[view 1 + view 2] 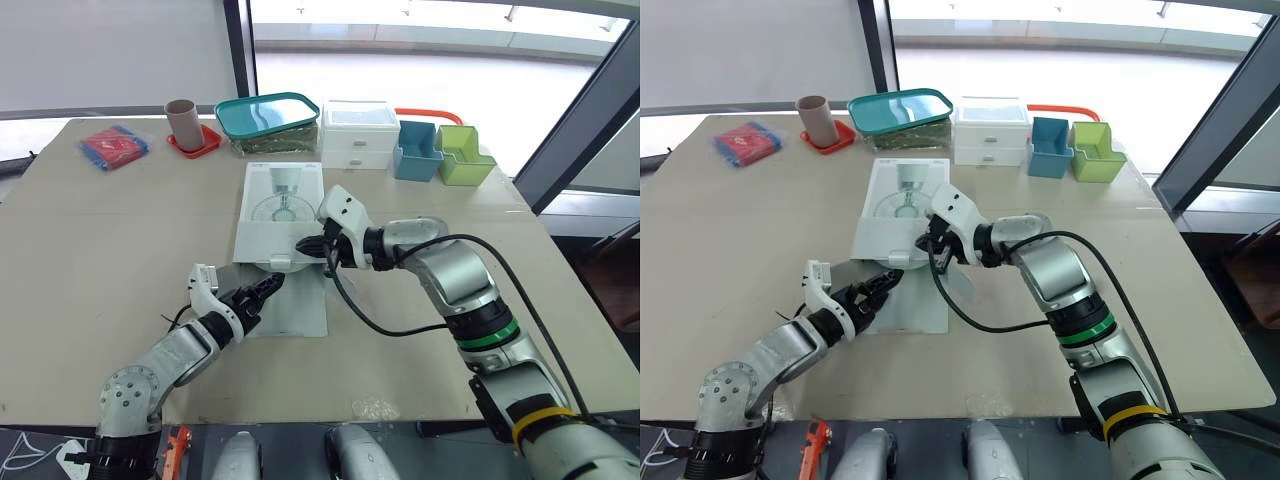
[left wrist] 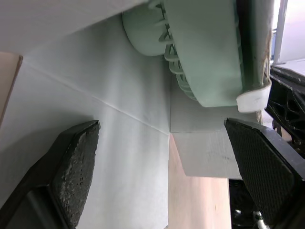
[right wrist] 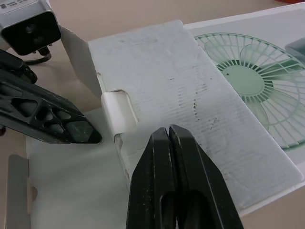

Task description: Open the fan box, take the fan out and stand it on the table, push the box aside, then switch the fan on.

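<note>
The left pincer (image 1: 268, 286) is nearest. It lies low over the tabletop (image 1: 120, 230), on the white flap (image 1: 290, 305) that is folded out flat from the near end of the fan box (image 1: 285, 210). Its two black fingers (image 2: 76, 162) stand wide apart and hold nothing. Between them, the left wrist view looks into the open end of the box, where the pale green fan (image 2: 205, 57) is inside, close in front of the fingertips.

Just behind it is the right pincer (image 1: 306, 245), reaching in from the right. Its fingers are pressed together, and I see nothing between them. They point at the near edge of the box top, beside a small tuck tab (image 3: 116, 112).

The box lies flat in the middle of the tabletop, with a printed fan picture (image 3: 252, 81) on its top face.

Along the far edge, behind the box, stand a red cloth (image 1: 113, 147), a brown cup (image 1: 184, 122) on a red coaster (image 1: 205, 145), a container with teal lid (image 1: 267, 115), white drawers (image 1: 360, 135), a blue bin (image 1: 415, 152) and a green bin (image 1: 463, 155).
</note>
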You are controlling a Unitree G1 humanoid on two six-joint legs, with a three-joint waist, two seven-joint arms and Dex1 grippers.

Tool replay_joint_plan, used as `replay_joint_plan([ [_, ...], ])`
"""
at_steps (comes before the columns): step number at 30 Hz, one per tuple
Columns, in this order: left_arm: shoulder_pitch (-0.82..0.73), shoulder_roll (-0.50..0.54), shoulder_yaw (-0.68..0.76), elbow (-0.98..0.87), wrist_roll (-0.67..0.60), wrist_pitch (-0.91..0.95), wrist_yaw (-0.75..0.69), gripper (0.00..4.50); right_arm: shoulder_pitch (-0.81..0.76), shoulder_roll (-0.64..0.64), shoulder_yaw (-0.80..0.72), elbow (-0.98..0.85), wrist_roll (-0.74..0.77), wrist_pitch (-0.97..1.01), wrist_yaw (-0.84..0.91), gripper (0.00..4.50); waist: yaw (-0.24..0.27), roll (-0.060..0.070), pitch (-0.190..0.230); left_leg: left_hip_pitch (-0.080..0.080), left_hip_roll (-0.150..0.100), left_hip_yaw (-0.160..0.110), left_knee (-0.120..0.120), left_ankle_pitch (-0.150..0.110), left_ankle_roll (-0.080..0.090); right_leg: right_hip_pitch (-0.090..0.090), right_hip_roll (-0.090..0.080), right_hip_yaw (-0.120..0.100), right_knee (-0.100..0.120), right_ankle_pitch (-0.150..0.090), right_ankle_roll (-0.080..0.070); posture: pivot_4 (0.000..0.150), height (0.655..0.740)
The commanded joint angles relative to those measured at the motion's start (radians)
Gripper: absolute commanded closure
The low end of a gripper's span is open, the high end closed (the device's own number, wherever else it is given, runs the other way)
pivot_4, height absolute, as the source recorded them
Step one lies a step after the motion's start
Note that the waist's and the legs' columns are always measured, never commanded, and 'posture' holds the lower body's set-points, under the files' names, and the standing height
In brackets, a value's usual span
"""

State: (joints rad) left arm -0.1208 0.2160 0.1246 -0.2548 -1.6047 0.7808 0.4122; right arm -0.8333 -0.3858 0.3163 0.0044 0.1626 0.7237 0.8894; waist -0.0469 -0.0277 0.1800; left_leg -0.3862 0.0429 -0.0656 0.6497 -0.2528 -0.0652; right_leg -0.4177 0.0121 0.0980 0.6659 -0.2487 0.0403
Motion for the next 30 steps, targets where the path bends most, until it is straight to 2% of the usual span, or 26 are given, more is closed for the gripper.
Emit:
replay_joint_plan([
  [1, 0.026, -0.011, -0.004, 0.087, 0.056, -0.001, 0.057, 0.03, -0.018, -0.008, -0.011, -0.041, 0.007, -0.004, 0.003, 4.5, 0.0, 0.0, 0.0, 0.0, 0.0, 0.0, 0.0, 0.0, 0.0, 0.0, 0.0, 0.0, 0.0, 0.0, 0.0, 0.15, 0.74],
  [3, 0.021, -0.026, 0.006, 0.097, 0.063, -0.01, 0.045, 0.03, -0.016, -0.009, -0.01, -0.04, 0.005, -0.005, 0.002, 4.5, 0.0, 0.0, 0.0, 0.0, 0.0, 0.0, 0.0, 0.0, 0.0, 0.0, 0.0, 0.0, 0.0, 0.0, 0.0, 0.15, 0.74],
  [10, 0.024, -0.054, 0.039, 0.087, 0.067, -0.019, -0.129, 0.03, -0.013, -0.01, -0.008, -0.043, 0.006, -0.005, 0.003, 4.5, 0.0, 0.001, 0.0, 0.0, 0.0, 0.0, 0.0, 0.0, 0.0, 0.0, 0.0, 0.0, 0.0, 0.0, 0.001, 0.15, 0.74],
  [18, 0.026, -0.042, 0.031, 0.097, 0.15, -0.005, -0.297, 0.03, -0.018, -0.006, -0.002, -0.032, 0.002, -0.017, 0.007, 4.5, 0.0, 0.001, 0.0, -0.001, 0.0, 0.0, 0.0, 0.0, 0.0, -0.001, 0.0, 0.0, 0.0, 0.0, 0.001, 0.15, 0.74],
  [30, -0.016, -0.112, 0.048, 0.104, 0.231, -0.037, -0.391, 0.03, -0.015, -0.009, 0.001, -0.031, -0.003, -0.024, 0.01, 4.5, 0.0, 0.0, 0.0, -0.002, 0.0, 0.0, 0.0, 0.0, 0.0, -0.001, 0.0, 0.0, -0.001, 0.0, 0.001, 0.15, 0.74],
])
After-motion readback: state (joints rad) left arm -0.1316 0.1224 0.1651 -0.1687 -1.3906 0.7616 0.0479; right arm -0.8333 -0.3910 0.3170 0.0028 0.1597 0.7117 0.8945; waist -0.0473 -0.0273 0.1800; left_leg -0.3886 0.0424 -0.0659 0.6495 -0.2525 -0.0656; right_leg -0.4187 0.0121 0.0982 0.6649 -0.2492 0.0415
